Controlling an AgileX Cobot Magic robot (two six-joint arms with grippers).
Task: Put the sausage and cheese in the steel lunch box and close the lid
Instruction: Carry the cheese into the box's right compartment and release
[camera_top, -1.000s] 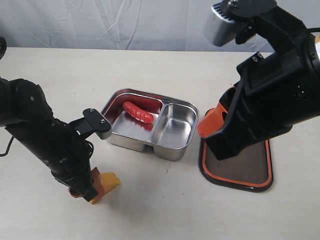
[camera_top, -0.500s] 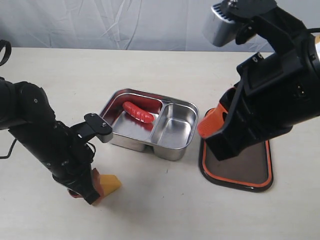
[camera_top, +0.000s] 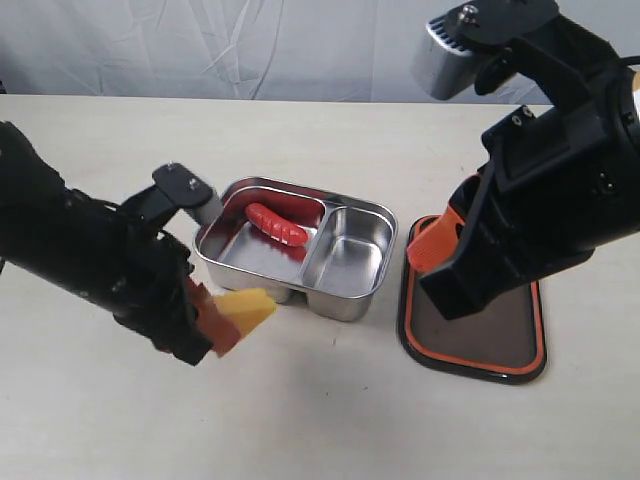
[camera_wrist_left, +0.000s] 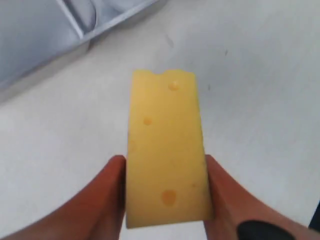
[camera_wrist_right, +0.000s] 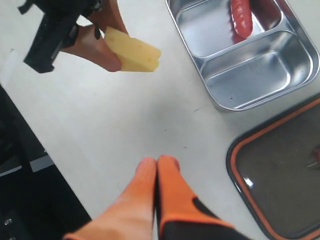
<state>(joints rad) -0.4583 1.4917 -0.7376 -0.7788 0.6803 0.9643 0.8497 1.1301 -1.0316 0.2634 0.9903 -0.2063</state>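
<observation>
**Lifted cheese closes in on lunch box, sausage already aboard**

Raised from its spot on the table (camera_top: 330, 420) a second ago, the cheese (camera_top: 248, 306) now hangs in the left gripper (camera_top: 214, 324), just beside the near left corner of the lunch box (camera_top: 345, 303). It is not yet over the rim. The left arm has swung up and toward the box along with it. In the left wrist view the orange fingers (camera_wrist_left: 107, 197) press on both flat sides of the yellow wedge, whose holed face points forward, and the hold looks firm and square.

One item is home: the sausage (camera_top: 277, 224) lies in the larger compartment, close to the far wall. The smaller compartment beside it is bare steel.

The lid (camera_top: 480, 340) lies flat on the table just to the right of the box, orange rim showing, partly hidden by the right arm. The right gripper (camera_wrist_right: 157, 170) hovers over the lid's left edge with its fingers pressed together and nothing between them.

By this reckoning the job stands about halfway. The cheese has yet to be carried over the rim and let go in a compartment. After that the lid must be picked up and seated on the box. Nothing here shows which compartment the wedge is headed for, though the empty one is the likelier.
</observation>
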